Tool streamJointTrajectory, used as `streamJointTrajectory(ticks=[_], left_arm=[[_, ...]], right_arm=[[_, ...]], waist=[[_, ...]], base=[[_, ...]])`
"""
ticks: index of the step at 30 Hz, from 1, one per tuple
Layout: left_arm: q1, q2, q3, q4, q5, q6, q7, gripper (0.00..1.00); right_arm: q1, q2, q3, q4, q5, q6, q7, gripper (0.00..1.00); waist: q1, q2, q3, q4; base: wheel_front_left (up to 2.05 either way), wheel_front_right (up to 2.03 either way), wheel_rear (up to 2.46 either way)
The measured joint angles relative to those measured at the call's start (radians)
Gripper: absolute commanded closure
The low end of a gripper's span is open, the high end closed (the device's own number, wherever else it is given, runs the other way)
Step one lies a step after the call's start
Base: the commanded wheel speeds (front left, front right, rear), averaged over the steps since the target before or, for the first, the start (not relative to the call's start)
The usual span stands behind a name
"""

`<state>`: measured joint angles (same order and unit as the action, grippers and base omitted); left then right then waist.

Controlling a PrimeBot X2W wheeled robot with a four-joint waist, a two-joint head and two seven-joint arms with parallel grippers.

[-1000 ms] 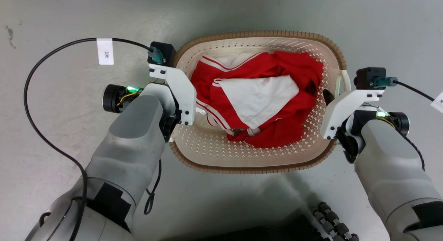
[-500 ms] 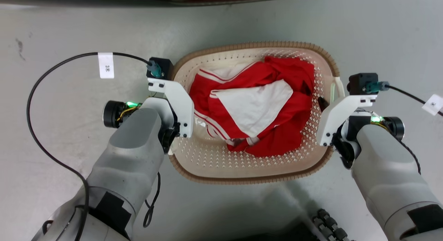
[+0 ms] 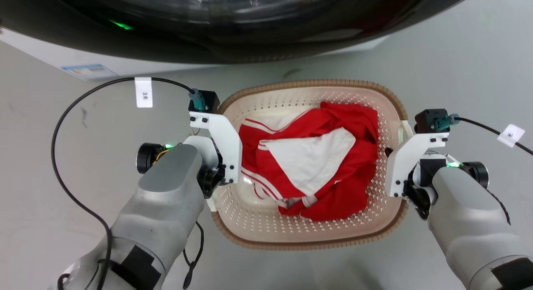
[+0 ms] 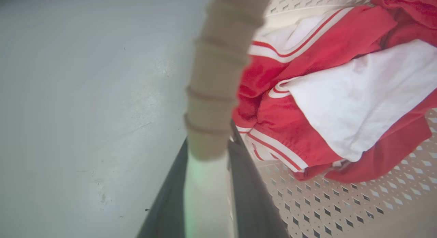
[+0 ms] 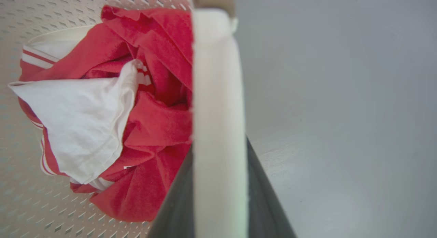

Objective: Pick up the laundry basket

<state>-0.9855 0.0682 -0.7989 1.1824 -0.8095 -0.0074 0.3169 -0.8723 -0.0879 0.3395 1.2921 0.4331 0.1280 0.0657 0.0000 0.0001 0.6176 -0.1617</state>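
Plastic, thin and full of holes, so we'd guess the laundry basket (image 3: 266,107) is light but a bit flexy, the kind of wall that bows if you squeeze it. It sits right in front of us between the arms, with the washer (image 3: 233,28) on its far side and grey floor (image 3: 62,223) all round. We can't tell whether its bottom is on the floor or just off it.

The load is only some red and white clothes (image 3: 316,169), bunched around the middle. They're soft and probably weigh next to nothing.

Best place to hold it, as far as we can judge, is the white loop handles, and that's where we are. The left end effector (image 4: 208,169) has a dark finger on each side of the left handle (image 4: 205,200), pinching it, with the brown woven rim (image 4: 215,77) right beside. The right end effector (image 5: 218,156) pinches the right handle (image 5: 218,77) the same way, the loop filling the gap between its fingers.

Smooth plastic in a narrow pinch could pivot or slip, so we'd keep both sides level and go gently.
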Motion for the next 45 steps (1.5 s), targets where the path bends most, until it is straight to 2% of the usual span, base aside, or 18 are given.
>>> streamJointTrajectory(ticks=[5,19,23,41,45], left_arm=[[0.026,0.003,-0.049,-0.023,-0.066,0.018,0.075,1.0],[0.072,0.008,-0.105,-0.002,-0.176,0.032,0.177,1.0],[0.09,0.008,-0.117,0.015,-0.217,0.028,0.211,1.0],[0.114,0.008,-0.14,0.06,-0.294,-0.003,0.34,1.0],[0.116,0.008,-0.143,0.069,-0.303,-0.012,0.362,1.0]], right_arm=[[0.036,-0.018,0.063,-0.018,0.054,0.0,0.071,1.0],[0.073,-0.041,0.209,-0.078,0.181,-0.005,0.234,1.0],[0.077,-0.049,0.262,-0.093,0.242,-0.005,0.323,1.0],[0.099,-0.067,0.383,-0.113,0.405,-0.005,0.551,1.0],[0.099,-0.067,0.399,-0.112,0.428,-0.005,0.569,1.0]], waist=[[0.0,0.0,-0.125,0.034],[-0.0001,0.0,-0.324,0.078],[-0.0001,0.0,-0.399,0.083],[-0.0001,0.0,-0.589,0.095],[-0.0001,0.0,-0.615,0.097]], base=[[0.0,0.0,0.0],[0.0,0.0,0.0],[0.0,0.0,0.0],[0.0,0.0,0.0],[0.0,0.0,0.0]])
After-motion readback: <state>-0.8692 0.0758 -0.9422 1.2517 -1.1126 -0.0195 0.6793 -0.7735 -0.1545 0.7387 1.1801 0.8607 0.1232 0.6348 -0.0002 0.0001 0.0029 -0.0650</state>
